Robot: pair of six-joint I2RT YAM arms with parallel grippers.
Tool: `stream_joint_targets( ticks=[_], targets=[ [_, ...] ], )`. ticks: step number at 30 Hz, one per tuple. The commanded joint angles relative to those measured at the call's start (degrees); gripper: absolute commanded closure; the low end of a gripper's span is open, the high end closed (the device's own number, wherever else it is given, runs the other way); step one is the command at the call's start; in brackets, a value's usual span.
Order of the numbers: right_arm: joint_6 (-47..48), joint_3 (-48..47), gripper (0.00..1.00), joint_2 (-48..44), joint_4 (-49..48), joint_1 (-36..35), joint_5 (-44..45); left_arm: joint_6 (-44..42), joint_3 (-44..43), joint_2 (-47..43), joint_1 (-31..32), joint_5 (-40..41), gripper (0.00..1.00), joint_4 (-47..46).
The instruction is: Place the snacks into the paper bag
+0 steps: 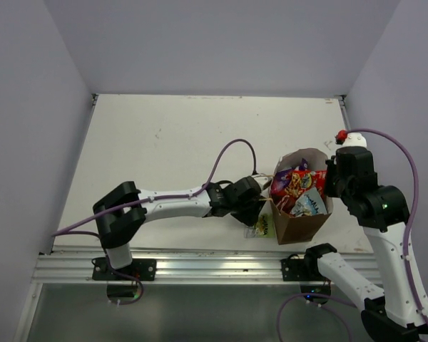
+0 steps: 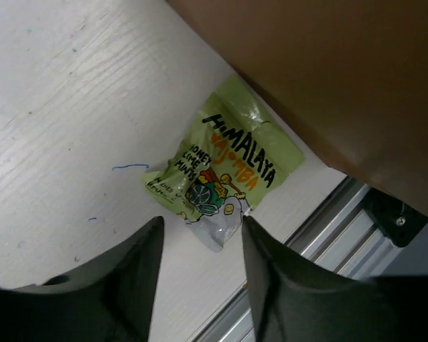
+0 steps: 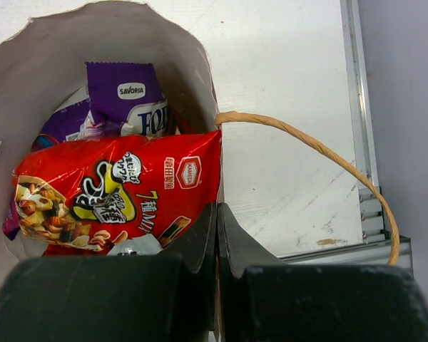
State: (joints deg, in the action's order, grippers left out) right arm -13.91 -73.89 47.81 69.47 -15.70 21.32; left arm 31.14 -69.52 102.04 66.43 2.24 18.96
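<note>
The brown paper bag point(image 1: 302, 226) stands open near the table's front edge, with several snack packets inside: purple point(image 3: 125, 100), red-orange printed point(image 3: 114, 192), pale blue-white point(image 1: 311, 203). The green packet point(image 2: 221, 167) lies flat on the table just left of the bag point(image 2: 342, 85); it also shows in the top view point(image 1: 261, 228). My left gripper point(image 2: 200, 239) is open, its jaws either side of the packet's near silver edge, just above the table. My right gripper point(image 3: 216, 217) is shut on the bag's right rim, beside a tan loop handle point(image 3: 321, 153).
The aluminium rail point(image 1: 200, 265) runs along the table's front edge, close to the green packet and bag. Grey walls enclose the table on left, back and right. The white tabletop point(image 1: 178, 149) stretches behind the arms.
</note>
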Motion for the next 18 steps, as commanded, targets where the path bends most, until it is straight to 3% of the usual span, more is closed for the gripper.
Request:
stream_joint_targets(
  ticks=[1, 3, 6, 18],
  targets=[
    [0.2, -0.12, 1.0, -0.35, -1.01, -0.2, -0.75, -1.08, 0.69, -2.37, 0.71, -4.7, 0.42, -6.83],
    [0.2, -0.12, 1.0, -0.26, -1.09, -0.12, -0.75, -1.25, 0.79, -1.41, 0.89, -5.23, 0.32, -6.83],
    [0.2, 0.15, 1.0, -0.09, -1.18, -0.12, -0.93, -1.52, 1.66, 0.35, 0.98, -6.37, 0.27, -7.27],
    [-0.06, 0.15, 1.0, -0.44, -0.74, -0.2, -1.19, -4.33, 0.35, 9.31, 2.47, -5.94, 0.26, -9.12]
  ],
)
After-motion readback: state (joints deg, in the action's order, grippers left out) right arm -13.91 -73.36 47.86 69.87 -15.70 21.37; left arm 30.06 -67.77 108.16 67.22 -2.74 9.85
